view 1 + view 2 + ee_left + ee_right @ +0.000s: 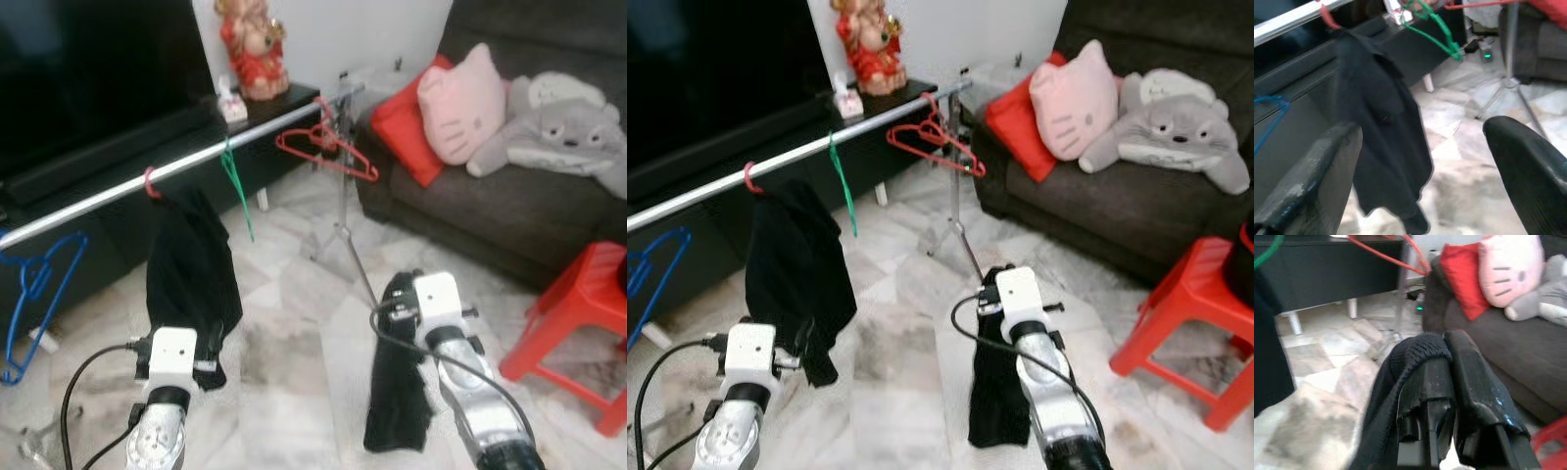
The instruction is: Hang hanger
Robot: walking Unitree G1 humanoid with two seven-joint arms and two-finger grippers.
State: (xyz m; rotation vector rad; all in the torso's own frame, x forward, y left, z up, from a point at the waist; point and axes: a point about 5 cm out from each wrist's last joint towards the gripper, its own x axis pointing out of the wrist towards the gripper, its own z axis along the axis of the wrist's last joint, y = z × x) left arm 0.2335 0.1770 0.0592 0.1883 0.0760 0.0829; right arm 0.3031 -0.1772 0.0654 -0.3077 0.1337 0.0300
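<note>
Our right gripper [1449,382] clamps a black garment [397,411] low before the rail [186,166]; left gripper [1420,161] open – we should fetch an empty hanger from the rail with it

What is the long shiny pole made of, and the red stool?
The pole looks like metal: silvery, smooth, with a bright glint along it. The red stool looks like moulded plastic: one solid glossy colour, with thick rounded legs. Neither can be told for sure from looks alone.
</note>
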